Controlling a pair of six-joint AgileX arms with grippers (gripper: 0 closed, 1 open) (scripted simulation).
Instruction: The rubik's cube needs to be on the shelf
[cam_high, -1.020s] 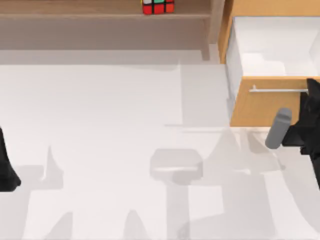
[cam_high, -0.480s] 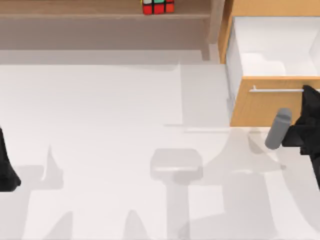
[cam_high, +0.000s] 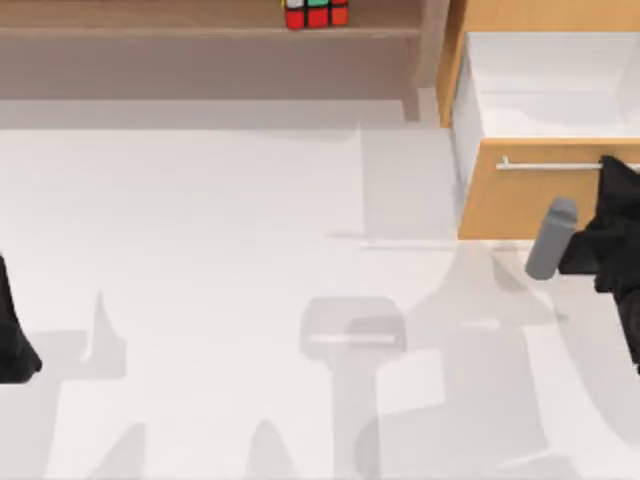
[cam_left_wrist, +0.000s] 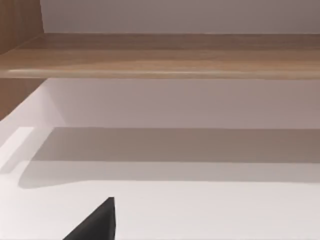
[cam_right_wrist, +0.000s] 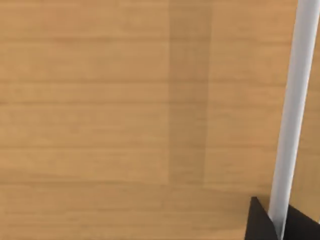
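Rubik's cube (cam_high: 316, 13) sits on the shelf (cam_high: 150, 18), near the shelf's upright post (cam_high: 433, 40). Right of the shelf, the right gripper (cam_right_wrist: 274, 220) pinches the thin handle (cam_high: 545, 164) of the orange-wood drawer (cam_high: 520, 205), which stands open. Left gripper (cam_high: 15, 335) idles well below the shelf; whether its fingers are spread I cannot tell.

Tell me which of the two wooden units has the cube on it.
The light-brown shelf along the table's far edge: the rubik's cube sits on its board. The orange drawer at right has a metal handle instead.

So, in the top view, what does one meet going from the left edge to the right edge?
Left tool → rubik's cube on the shelf → upright post → drawer → right tool at its handle.
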